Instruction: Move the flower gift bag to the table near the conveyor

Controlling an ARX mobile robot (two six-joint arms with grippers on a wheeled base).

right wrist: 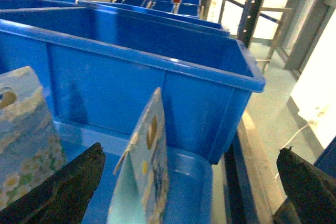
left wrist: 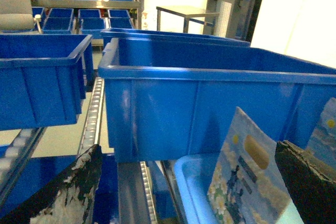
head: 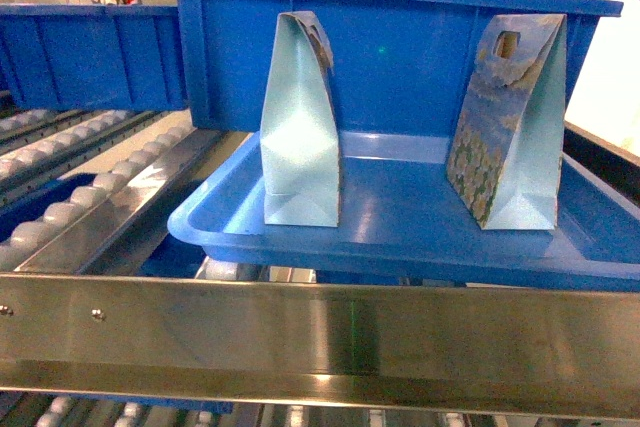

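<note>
Not started | two pale-blue flower-print paper gift bags [head: 302, 127] [head: 512, 122] upright in shallow blue plastic tray [head: 400, 232] | left tool [left wrist: 194, 182], right tool [right wrist: 194, 187] spread wide, holding nothing | grasp, carry to tabletop pending

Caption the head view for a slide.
Two gift bags stand upright in a blue tray on the conveyor, behind a steel rail.

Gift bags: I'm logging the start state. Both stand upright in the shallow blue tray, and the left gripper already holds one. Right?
Not quite. Both gift bags do stand upright in the shallow blue tray, but the left wrist view shows the left gripper open, holding nothing.
</note>
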